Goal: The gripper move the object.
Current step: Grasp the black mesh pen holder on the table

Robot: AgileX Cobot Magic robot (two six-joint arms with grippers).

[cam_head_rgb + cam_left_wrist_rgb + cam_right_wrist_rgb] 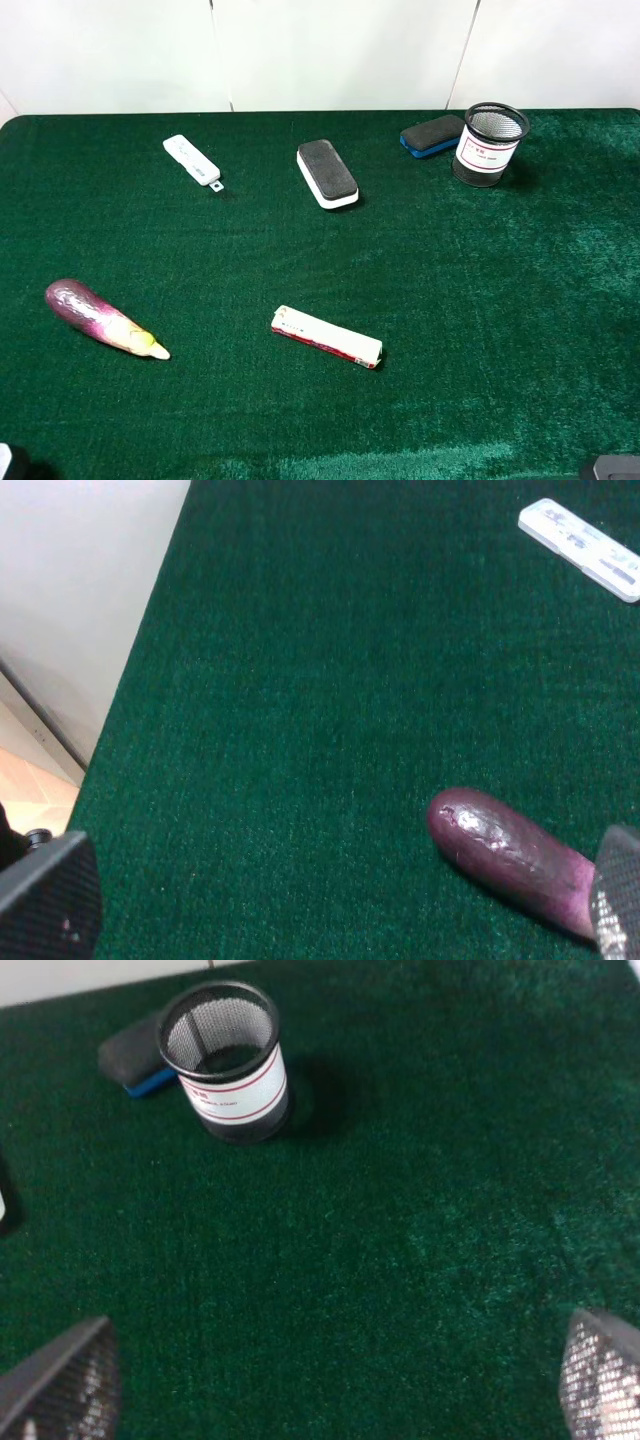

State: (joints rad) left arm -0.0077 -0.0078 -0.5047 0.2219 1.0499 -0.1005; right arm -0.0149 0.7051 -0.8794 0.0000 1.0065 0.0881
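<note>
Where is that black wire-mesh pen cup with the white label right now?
From the high camera, the black wire-mesh pen cup stands upright toward the far right of the green table, just right of the blue-based black eraser.

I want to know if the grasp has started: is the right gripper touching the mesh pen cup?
Apart. The right wrist view shows a wide stretch of bare green mat between the fingertips of the open right gripper and the pen cup.
</note>
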